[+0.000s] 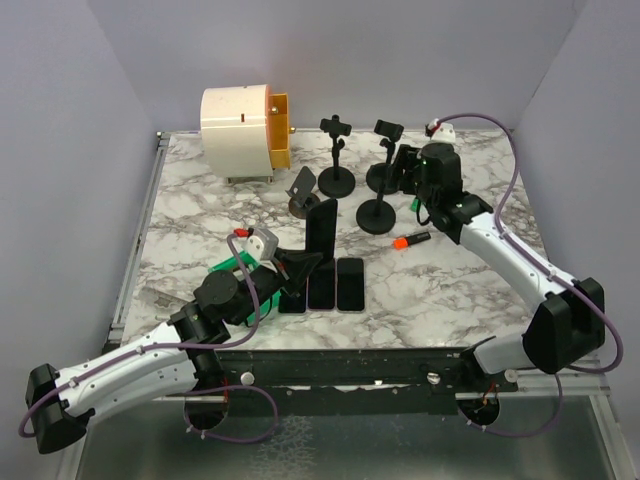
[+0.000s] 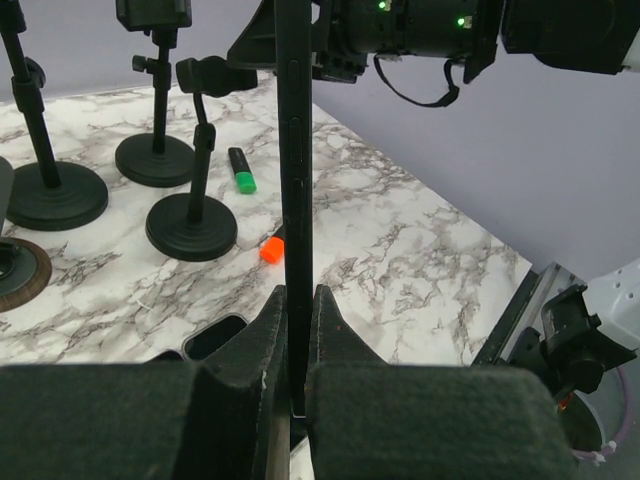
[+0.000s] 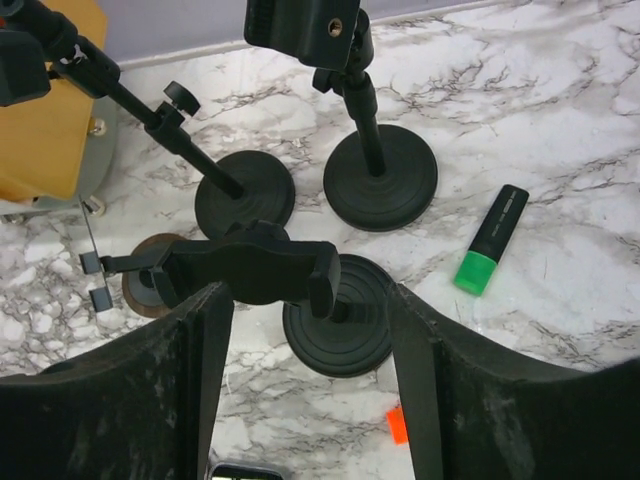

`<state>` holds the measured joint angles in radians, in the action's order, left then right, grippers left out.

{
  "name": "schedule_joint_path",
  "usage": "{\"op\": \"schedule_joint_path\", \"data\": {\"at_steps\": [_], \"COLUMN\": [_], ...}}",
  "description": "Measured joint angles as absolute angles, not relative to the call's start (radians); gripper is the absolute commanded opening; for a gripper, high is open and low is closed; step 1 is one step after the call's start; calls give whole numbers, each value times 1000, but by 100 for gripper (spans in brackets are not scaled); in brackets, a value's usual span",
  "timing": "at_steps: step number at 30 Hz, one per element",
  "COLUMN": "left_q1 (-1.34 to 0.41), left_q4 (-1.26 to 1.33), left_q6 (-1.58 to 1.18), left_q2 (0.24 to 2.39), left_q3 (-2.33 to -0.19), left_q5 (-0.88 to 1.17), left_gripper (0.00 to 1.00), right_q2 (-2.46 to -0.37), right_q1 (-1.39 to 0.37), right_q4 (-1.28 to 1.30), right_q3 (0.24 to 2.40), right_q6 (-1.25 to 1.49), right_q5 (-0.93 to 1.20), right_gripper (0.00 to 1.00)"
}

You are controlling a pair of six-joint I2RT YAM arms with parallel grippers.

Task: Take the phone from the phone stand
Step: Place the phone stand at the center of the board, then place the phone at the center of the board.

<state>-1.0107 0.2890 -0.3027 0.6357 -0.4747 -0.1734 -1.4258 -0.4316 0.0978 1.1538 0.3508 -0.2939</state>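
Top view: the left gripper (image 1: 308, 264) clamps the phone (image 1: 322, 228) upright over three flat phones (image 1: 323, 288) by the middle of the table's (image 1: 190, 215) near edge. The right gripper (image 1: 403, 188) hovers at the phone stand (image 1: 377, 217), right of the table's centre.

Left wrist view: both fingers (image 2: 262, 345) pinch the phone (image 2: 293, 180), seen edge-on and vertical.

Right wrist view: the fingers (image 3: 200, 340) are spread wide on either side of the stand's clamp (image 3: 250, 268), without touching it.

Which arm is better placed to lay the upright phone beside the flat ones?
Left. The left pincer is shut on the upright phone, close to the flat phones. The right pincer stands open over an empty stand clamp, holding nothing.
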Motion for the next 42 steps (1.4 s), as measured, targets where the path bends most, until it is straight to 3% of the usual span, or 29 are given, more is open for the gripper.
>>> {"op": "schedule_joint_path", "data": {"at_steps": [6, 14, 23, 32, 42], "left_q1": [-1016, -1017, -1017, -1017, -1017], "left_q4": [277, 166, 205, 376, 471], "left_q6": [-307, -382, -503, -554, -561], "left_q2": [654, 749, 750, 703, 737], "left_q3": [-475, -497, -497, -497, -550], "left_q5": [-175, -170, -49, 157, 289], "left_gripper": [0, 0, 0, 0, 0], "right_q2": [-1310, -933, -624, -651, -804], "right_q1": [-432, -432, -429, -429, -429], "right_q4": [165, 249, 201, -228, -722], "right_q3": [1154, 1087, 790, 632, 565], "right_q6": [363, 357, 351, 604, 957], "right_q5": [-270, -156, 375, 806, 962], "right_gripper": [77, 77, 77, 71, 63]}}
